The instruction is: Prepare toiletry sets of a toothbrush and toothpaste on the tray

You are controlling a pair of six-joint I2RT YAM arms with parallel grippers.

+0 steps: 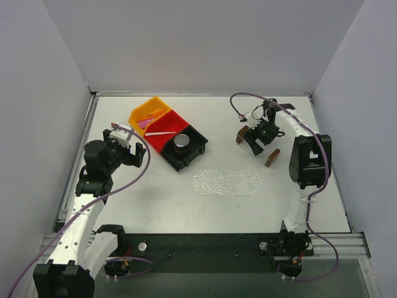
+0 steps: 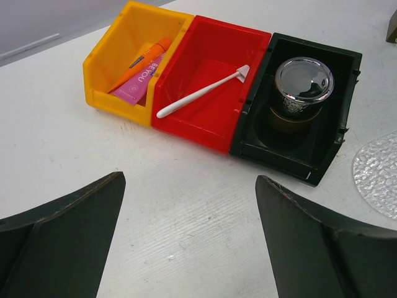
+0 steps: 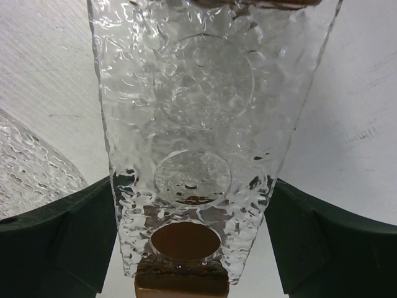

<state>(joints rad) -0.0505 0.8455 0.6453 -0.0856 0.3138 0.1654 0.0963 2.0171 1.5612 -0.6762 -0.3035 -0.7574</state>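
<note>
The white toothbrush (image 2: 201,93) lies slanted in the red bin (image 2: 211,118). Orange and pink toothpaste tubes (image 2: 139,71) lie in the orange bin (image 2: 111,68) beside it. The clear bumpy tray (image 1: 227,183) lies flat at mid-table with nothing on it, and its edge shows in both wrist views (image 2: 379,180) (image 3: 31,161). My left gripper (image 2: 189,180) hovers open over bare table in front of the bins. My right gripper (image 3: 192,186) straddles a clear rack with brown ends (image 3: 198,93), its fingers wide open and starting to close on both long sides.
A black bin (image 2: 335,143) holding a chrome cup (image 2: 302,81) closes the row of bins at back left. The rack (image 1: 272,157) lies slanted at back right, beyond the tray. White walls enclose the table on three sides.
</note>
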